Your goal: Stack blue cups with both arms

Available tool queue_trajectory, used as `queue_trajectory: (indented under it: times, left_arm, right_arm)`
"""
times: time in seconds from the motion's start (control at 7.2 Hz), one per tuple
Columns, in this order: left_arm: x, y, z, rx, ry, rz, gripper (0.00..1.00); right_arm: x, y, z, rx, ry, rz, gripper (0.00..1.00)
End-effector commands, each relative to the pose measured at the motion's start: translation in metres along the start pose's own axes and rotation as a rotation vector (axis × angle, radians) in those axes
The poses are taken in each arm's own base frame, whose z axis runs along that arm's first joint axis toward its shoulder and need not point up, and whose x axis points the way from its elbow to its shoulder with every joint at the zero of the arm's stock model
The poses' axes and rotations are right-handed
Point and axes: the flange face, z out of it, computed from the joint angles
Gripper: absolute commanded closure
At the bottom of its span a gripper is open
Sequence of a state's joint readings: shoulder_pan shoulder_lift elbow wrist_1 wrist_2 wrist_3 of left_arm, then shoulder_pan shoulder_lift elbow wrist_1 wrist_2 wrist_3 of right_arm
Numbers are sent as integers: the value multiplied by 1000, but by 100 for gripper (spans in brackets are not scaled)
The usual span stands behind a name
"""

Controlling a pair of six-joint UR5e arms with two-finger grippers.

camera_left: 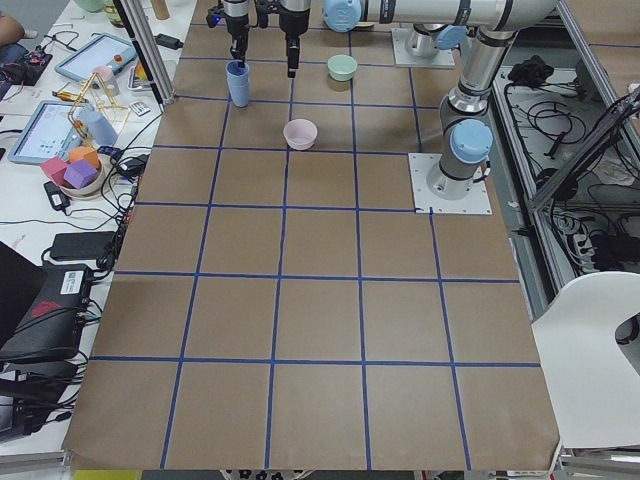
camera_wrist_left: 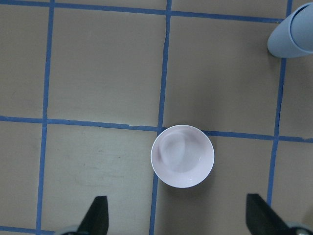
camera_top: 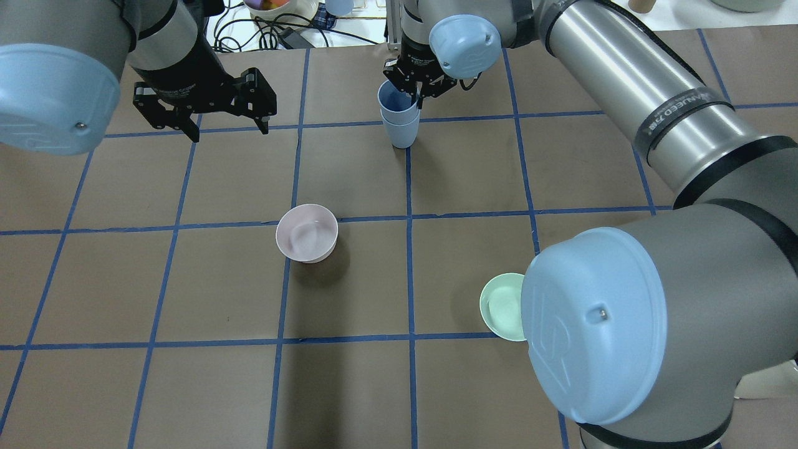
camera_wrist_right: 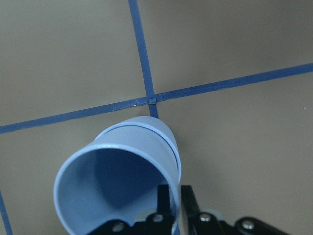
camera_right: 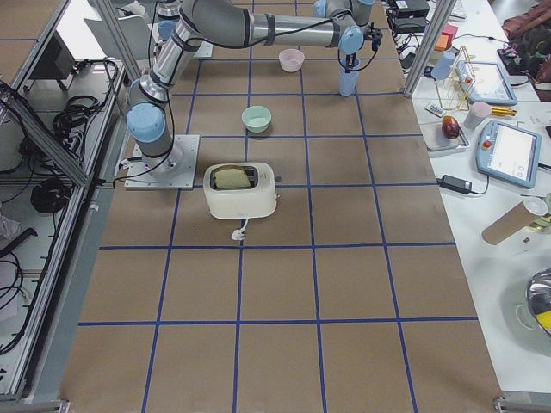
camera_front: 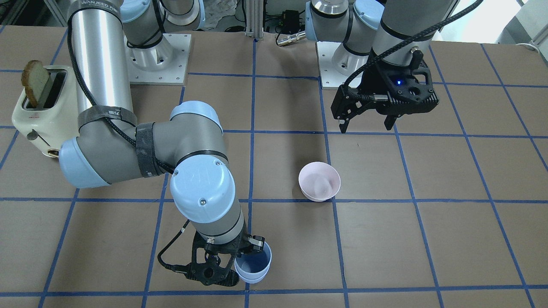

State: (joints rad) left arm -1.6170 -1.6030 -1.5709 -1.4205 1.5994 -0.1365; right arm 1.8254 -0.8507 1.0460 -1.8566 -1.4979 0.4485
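On my right-wrist feed the two fingers [camera_wrist_right: 188, 203] are pinched onto the wall of the upper blue cup [camera_wrist_right: 117, 191], one inside the mouth and one outside, with nothing but that thin wall between them. So I read the right gripper [camera_top: 411, 87] as closed on the rim, at the upper right of the cup's mouth in the overhead frame.

That cup sits nested in the lower blue cup [camera_top: 403, 132], whose rim shows as a second band just below the first. The pair stands on its base on the table [camera_top: 561, 162], by a crossing of blue tape lines, upper centre of the overhead frame. Its long axis runs up and down, as far as I can tell. Whether the upper cup is fully seated I cannot tell.

The stacking looks all but done to me. What is left is letting go, and that turns on one thing: the cup rests in the lower one, below the fingers, mouth up. I judge they should part and leave along that axis, since a sideways drag could tip the stack.

The left gripper [camera_top: 229, 131] hangs at the upper left of the overhead frame, well apart from the cups. Its fingers are spread wide and hold nothing. Its own camera looks down on the pink bowl [camera_wrist_left: 182, 155], with the cups in its upper right corner. The right arm is plainly the nearer, so I'd keep the left one out of it
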Motion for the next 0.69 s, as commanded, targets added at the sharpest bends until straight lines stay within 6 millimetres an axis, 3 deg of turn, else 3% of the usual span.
queue_trajectory:
  times: [0.0,0.14,0.28,0.56]
  left_arm:
    - [0,0,0,0,0,0,0]
    - [0,0,0,0,0,0,0]
    - [0,0,0,0,0,0,0]
    - [0,0,-2,3,1,0,0]
  right_arm:
    - [7,-11,-19,46,-10,-12,0]
    - [15,-17,-39,61,-11,-32,0]
    - [37,-24,-51,48,2,-72,0]
    - [137,-32,-109,-57,72,-158,0]
